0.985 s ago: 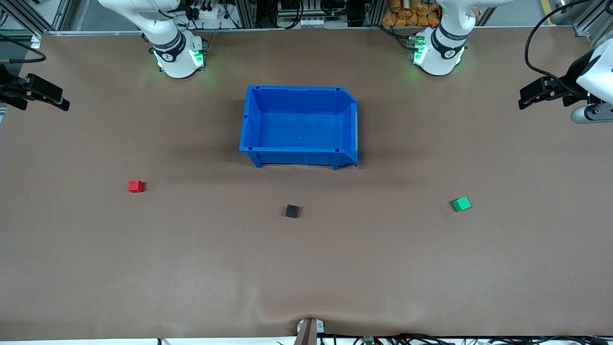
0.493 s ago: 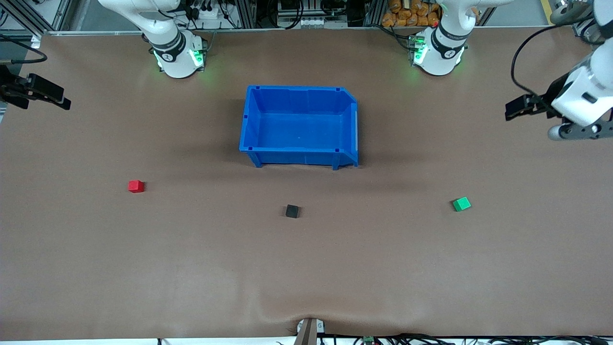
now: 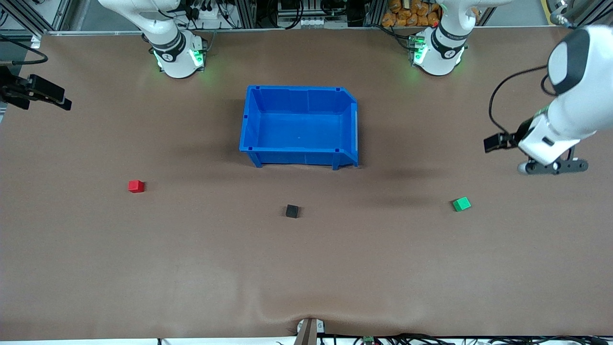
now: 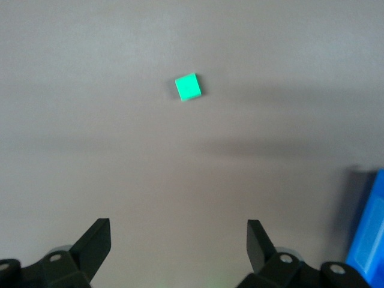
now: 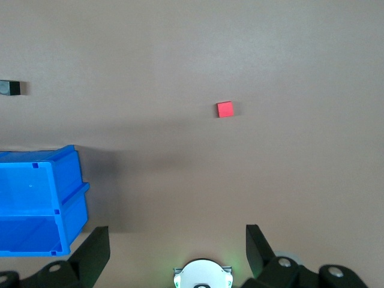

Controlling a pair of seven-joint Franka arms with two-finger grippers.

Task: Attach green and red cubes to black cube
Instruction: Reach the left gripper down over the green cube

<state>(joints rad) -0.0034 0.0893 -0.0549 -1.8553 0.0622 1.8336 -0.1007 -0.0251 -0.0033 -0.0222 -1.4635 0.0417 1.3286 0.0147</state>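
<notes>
The three cubes lie apart on the brown table (image 3: 191, 268), so I judge that the task is only at its start; nothing is joined yet. The black cube (image 3: 292, 211) sits in the middle, nearer to the front camera than the blue bin (image 3: 249, 120); the red cube (image 3: 136, 186) lies toward the right arm's end of the table, the green cube (image 3: 461, 204) toward the left arm's end, both well apart from the black one.

The left gripper (image 4: 178, 243) hangs in the air over bare table near the green cube, its fingers wide apart and holding nothing; in the left wrist view the cube shows ahead of the open fingers, not between them. The step in hand seems to be the reach for the green cube.

The right gripper (image 5: 177, 243) is at the edge of the table at the right arm's end, fingers also apart and empty; this arm waits.

The next move, I think, needs the left gripper to come over the green cube, turn to match its slightly rotated sides, then descend and close on it.
</notes>
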